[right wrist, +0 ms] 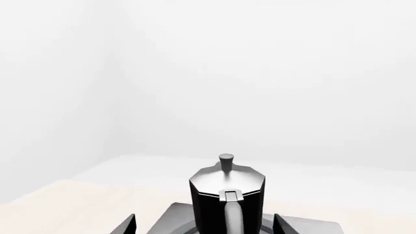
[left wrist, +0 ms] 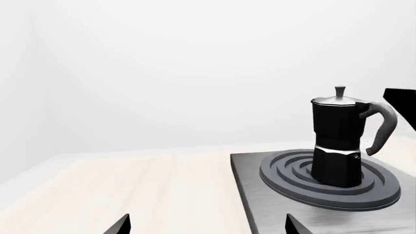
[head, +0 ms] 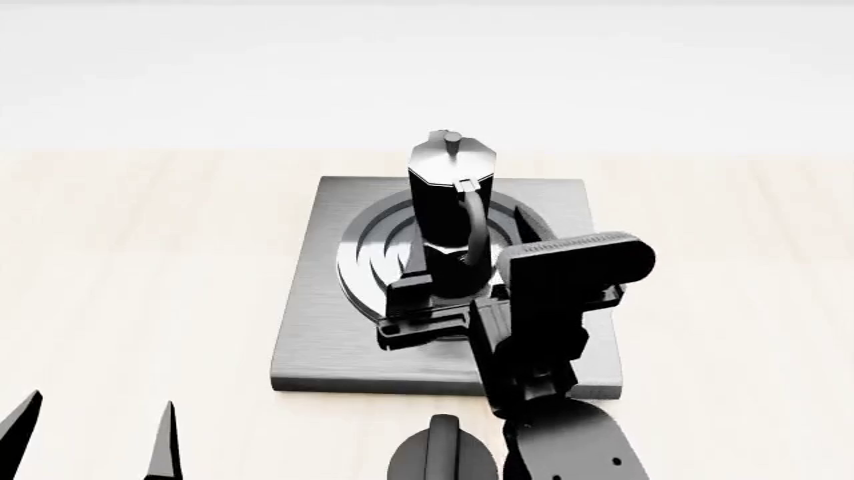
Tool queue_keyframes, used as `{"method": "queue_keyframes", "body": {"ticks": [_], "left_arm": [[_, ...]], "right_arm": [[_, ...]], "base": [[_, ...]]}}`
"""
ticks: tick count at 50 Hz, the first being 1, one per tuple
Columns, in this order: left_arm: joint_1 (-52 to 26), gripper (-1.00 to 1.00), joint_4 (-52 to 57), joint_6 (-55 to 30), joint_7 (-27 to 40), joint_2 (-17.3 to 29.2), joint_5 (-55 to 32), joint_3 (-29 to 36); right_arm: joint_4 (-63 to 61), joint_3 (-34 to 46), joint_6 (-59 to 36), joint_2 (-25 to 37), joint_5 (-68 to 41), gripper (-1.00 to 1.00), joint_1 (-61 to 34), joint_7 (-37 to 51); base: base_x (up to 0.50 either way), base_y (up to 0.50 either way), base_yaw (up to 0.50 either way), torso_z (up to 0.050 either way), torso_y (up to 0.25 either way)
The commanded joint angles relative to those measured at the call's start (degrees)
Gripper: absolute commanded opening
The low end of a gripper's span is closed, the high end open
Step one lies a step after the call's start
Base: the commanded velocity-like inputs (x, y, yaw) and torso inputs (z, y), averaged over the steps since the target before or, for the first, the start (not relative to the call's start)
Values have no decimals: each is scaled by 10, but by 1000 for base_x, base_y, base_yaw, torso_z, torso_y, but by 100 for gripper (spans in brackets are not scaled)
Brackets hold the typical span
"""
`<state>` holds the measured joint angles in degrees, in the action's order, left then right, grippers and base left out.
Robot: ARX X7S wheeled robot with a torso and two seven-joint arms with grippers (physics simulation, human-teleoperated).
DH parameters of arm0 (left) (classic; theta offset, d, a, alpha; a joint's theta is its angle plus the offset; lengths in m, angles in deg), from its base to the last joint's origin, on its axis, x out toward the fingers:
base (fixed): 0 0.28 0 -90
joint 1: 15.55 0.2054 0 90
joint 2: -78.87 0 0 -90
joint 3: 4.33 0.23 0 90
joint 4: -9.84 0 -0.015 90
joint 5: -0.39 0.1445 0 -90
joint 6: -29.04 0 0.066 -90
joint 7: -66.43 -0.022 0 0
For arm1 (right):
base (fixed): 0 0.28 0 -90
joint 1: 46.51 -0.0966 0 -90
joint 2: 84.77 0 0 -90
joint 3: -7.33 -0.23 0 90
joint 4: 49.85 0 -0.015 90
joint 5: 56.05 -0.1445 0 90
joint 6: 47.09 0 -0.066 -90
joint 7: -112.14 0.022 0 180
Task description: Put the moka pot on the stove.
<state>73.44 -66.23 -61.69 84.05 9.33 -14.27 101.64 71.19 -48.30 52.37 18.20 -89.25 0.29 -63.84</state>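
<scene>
1. A pale wood table [head: 134,260] is spanning the head view from edge to edge, its grain running in faint lengthwise streaks.
2. Plain white walls [left wrist: 195,63] are rising behind the table; a soft vertical corner is showing in both wrist views.
3. Light is falling evenly and diffusely, casting only faint shadows on the tabletop.
4. The floor is staying out of sight.

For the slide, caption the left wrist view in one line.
Moka pot stands upright on the ring burner of the stove, with the open left gripper apart from it over the wooden table.
</scene>
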Motion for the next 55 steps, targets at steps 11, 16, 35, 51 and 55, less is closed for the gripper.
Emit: {"method": "queue_keyframes", "body": {"ticks": [11,16,35,51,55], "left_arm": [[0,100,7,-2,-1,1,-7,-3],[1,100,8,-2,0,2,-6,-2],[2,100,8,1,3,4,-7,0],[-2,100,6,1,4,5,-7,2],[-4,100,3,1,4,4,-7,3]], "right_arm": [[-215,3,-28,69,5,100,79,69],[-261,7,-36,84,11,100,93,86],[-348,16,-14,111,46,100,139,117],[-402,23,-15,125,55,100,155,128],[-417,25,-15,129,58,100,161,133]], "base": [[0,0,0,0,0],[0,0,0,0,0],[0,0,0,0,0],[0,0,0,0,0],[0,0,0,0,0]]}}
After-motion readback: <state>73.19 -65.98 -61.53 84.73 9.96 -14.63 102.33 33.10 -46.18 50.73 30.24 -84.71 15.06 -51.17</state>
